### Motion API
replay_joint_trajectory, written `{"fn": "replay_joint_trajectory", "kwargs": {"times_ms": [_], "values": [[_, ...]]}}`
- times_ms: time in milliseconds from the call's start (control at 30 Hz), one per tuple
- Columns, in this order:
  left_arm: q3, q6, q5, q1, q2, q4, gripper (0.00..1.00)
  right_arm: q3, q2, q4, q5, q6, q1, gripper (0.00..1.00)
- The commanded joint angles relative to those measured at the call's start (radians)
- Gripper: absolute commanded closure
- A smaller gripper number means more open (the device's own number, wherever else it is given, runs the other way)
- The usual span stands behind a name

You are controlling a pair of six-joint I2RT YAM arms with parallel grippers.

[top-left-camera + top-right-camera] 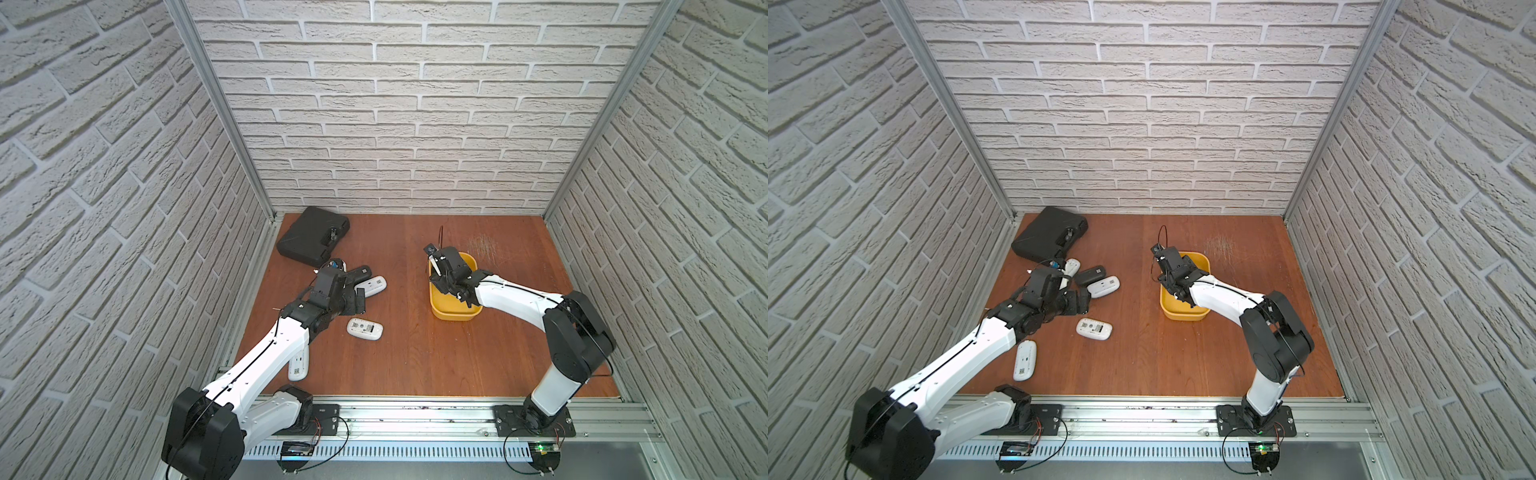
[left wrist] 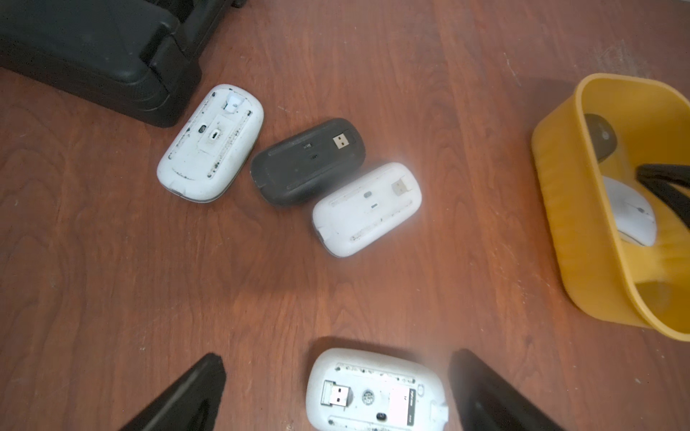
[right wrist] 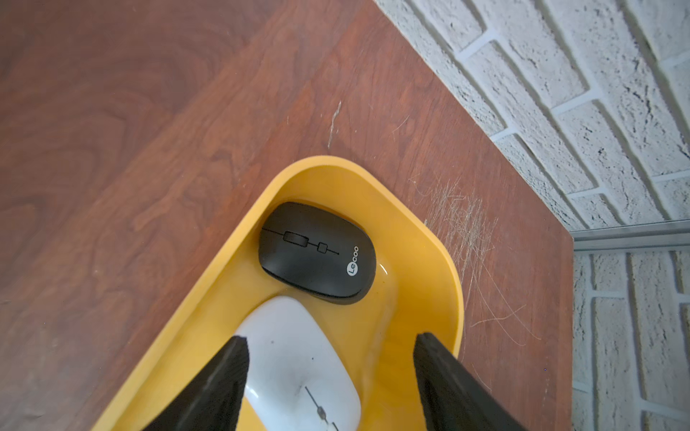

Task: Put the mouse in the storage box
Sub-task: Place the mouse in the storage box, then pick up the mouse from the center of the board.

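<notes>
The right gripper (image 3: 331, 337) is hanging over the yellow box (image 3: 455, 291), right of centre, jaws standing apart and gripping nothing; a white mouse (image 3: 298, 365) is lying inside beneath them, just beside a black mouse (image 3: 317, 253). The left gripper (image 2: 336, 356) is hovering wide open above an upturned mouse (image 2: 373, 392) on the table (image 2: 112, 261).

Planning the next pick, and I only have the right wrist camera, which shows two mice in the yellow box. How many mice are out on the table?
Observer: Five: one black mouse and four white mice.
Operator: Which is the left arm on?
Observer: The left gripper, open, frames a white mouse lying apart from the cluster.
Operator: Anything else out there?
Observer: A flat black case in the far left corner.
</notes>
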Motion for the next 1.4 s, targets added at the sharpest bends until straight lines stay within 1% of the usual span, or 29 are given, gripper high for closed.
{"fn": "replay_joint_trajectory", "kwargs": {"times_ms": [0, 67, 167, 267, 367, 467, 533, 667, 833, 933, 1067, 1167, 1367], "values": [[0.022, -0.025, 0.026, 0.020, 0.024, 0.007, 0.03, -0.027, -0.081, 0.018, -0.081, 0.087, -0.008, 0.25], [0.023, -0.033, 0.054, 0.022, 0.043, 0.008, 0.04, -0.046, -0.127, 0.022, -0.129, 0.123, -0.008, 0.25], [0.020, -0.083, 0.080, 0.019, 0.076, -0.019, 0.04, -0.088, -0.191, 0.038, -0.214, 0.177, -0.008, 0.25], [0.012, -0.193, 0.092, 0.001, 0.090, -0.078, 0.04, -0.113, -0.226, 0.026, -0.280, 0.208, -0.008, 0.25], [0.006, -0.291, 0.052, -0.074, 0.090, -0.130, 0.04, -0.144, -0.259, 0.039, -0.310, 0.226, -0.008, 0.25], [0.021, -0.388, 0.006, -0.171, 0.112, -0.174, 0.02, -0.155, -0.272, 0.057, -0.318, 0.237, -0.008, 0.25], [0.043, -0.503, -0.041, -0.230, 0.138, -0.226, 0.02, -0.152, -0.273, 0.053, -0.317, 0.247, -0.008, 0.25], [0.021, -0.612, -0.009, -0.286, 0.177, -0.150, 0.02, -0.154, -0.281, 0.060, -0.324, 0.249, -0.008, 0.24], [-0.002, -0.663, 0.005, -0.289, 0.212, -0.095, 0.02, -0.165, -0.312, 0.071, -0.353, 0.259, -0.008, 0.24], [0.010, -0.668, 0.001, -0.289, 0.250, -0.102, 0.03, -0.165, -0.315, 0.065, -0.338, 0.254, -0.010, 0.24], [-0.016, -0.691, -0.010, -0.278, 0.307, -0.047, 0.03, -0.167, -0.323, 0.055, -0.335, 0.264, -0.009, 0.24], [0.002, -0.683, -0.016, -0.269, 0.360, -0.044, 0.03, -0.170, -0.329, 0.060, -0.337, 0.266, -0.009, 0.24], [0.053, -0.630, -0.040, -0.241, 0.449, -0.059, 0.05, -0.171, -0.341, 0.053, -0.347, 0.267, -0.009, 0.24]]}}
